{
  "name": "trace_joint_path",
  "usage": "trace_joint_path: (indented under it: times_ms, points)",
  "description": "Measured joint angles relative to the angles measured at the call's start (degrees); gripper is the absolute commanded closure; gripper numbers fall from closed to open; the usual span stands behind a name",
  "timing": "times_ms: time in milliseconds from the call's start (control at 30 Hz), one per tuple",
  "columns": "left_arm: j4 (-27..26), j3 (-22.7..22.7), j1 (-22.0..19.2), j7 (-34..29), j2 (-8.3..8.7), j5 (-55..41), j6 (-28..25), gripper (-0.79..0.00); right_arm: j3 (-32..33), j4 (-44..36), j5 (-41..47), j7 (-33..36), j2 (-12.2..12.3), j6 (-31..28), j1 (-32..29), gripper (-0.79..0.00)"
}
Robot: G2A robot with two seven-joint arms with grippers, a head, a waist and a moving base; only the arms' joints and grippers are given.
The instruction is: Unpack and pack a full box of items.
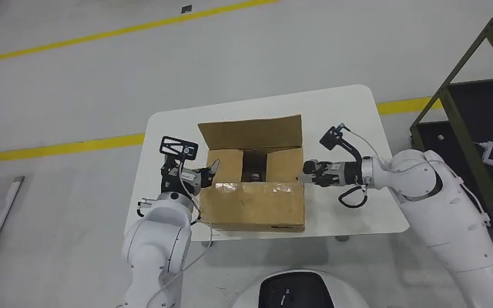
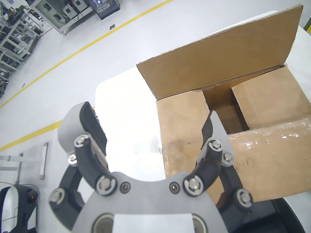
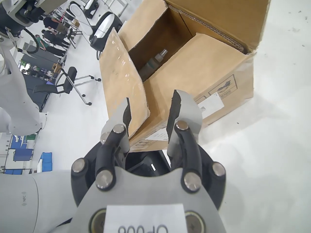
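A cardboard box [image 1: 254,212] stands on the white table [image 1: 347,123], about midway along the near edge and close to it. Its far flap [image 1: 250,132] stands upright. The two side flaps [image 2: 179,115] [image 2: 264,100] are folded in over the opening with a gap between them. The taped near flap [image 3: 121,73] is partly raised. Through the gap, a dark bottle [image 3: 155,60] with a narrow top shows inside the box, leaning against an inner wall. The left arm [image 1: 166,231] is at the box's left side, near the table's left edge. Its jaws are spread wide and hold nothing; one finger [image 2: 212,129] is over the box's near left corner and the other [image 2: 93,127] is over bare table. The right arm [image 1: 408,181] comes in from the table's right edge to the box's right side. Its jaws are parted narrowly around the right corner of the near flap, one finger [image 3: 125,115] behind the cardboard and one [image 3: 181,109] in front, not pressed shut on it.
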Motion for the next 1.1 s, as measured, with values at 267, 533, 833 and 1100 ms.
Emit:
trace_joint_path:
  times_ms: [267, 533, 833, 1100]
  points:
    - [-0.3, -0.2, 0.2, 0.9, 0.05, -0.3, -0.3, -0.785, 0.0, 0.0, 0.0, 0.0, 0.0, 0.0, 0.0, -0.785]
    - [-1.5, -4.5, 6.7, 17.4, 0.73, -0.3, -1.1, -0.785, 0.0, -1.6, -0.4, -3.2, 0.3, 0.4, -1.5, -0.785]
    - [-4.2, -9.2, 17.5, 24.1, 1.29, -3.8, -2.1, -0.785, -2.0, -0.3, 0.6, -4.2, 0.4, 1.6, 0.0, -0.474]
    - [-5.1, -10.8, 20.8, 24.5, 1.51, -3.7, -2.0, -0.785, -7.2, 2.5, 1.5, -3.0, -0.2, 0.9, 3.6, -0.296]
